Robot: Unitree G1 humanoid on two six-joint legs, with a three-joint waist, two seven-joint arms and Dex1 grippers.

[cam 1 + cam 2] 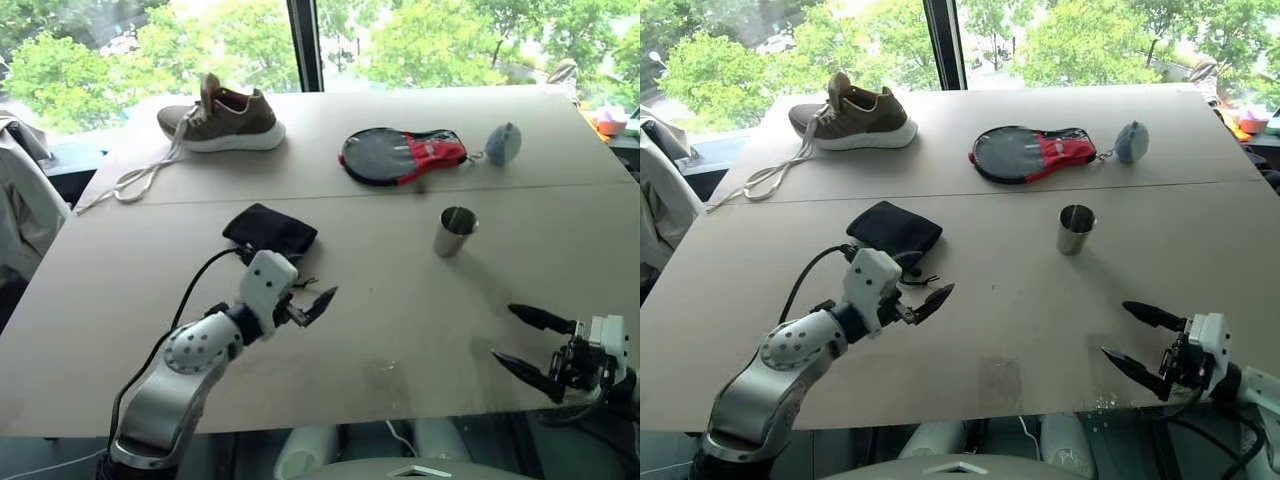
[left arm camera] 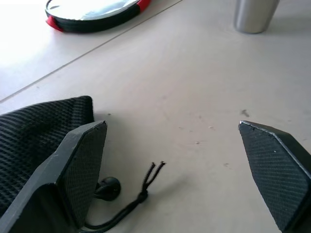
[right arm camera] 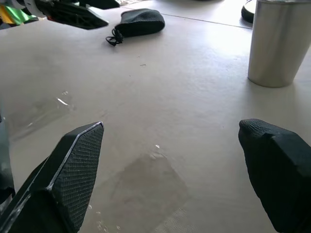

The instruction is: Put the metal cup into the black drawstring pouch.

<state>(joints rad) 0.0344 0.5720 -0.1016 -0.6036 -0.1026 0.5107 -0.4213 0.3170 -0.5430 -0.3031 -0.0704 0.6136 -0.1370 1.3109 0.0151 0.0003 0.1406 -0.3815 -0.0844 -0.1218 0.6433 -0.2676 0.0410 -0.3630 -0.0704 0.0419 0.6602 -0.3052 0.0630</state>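
Observation:
The metal cup (image 1: 455, 231) stands upright on the table, right of centre, also seen in the right wrist view (image 3: 282, 43). The black drawstring pouch (image 1: 270, 230) lies flat left of centre, its cord (image 2: 131, 204) trailing toward me. My left gripper (image 1: 312, 305) hovers open just in front of the pouch, over the cord end, nothing between its fingers (image 2: 82, 170). My right gripper (image 1: 503, 332) is open near the table's front right edge, well short of the cup, and it holds nothing.
A brown shoe (image 1: 225, 118) with loose white laces sits at the far left. A grey-and-red paddle-shaped case (image 1: 400, 155) and a small grey ball-like thing (image 1: 503, 143) lie behind the cup. A seam crosses the table (image 1: 120, 300). A jacket (image 1: 20, 200) hangs at the left.

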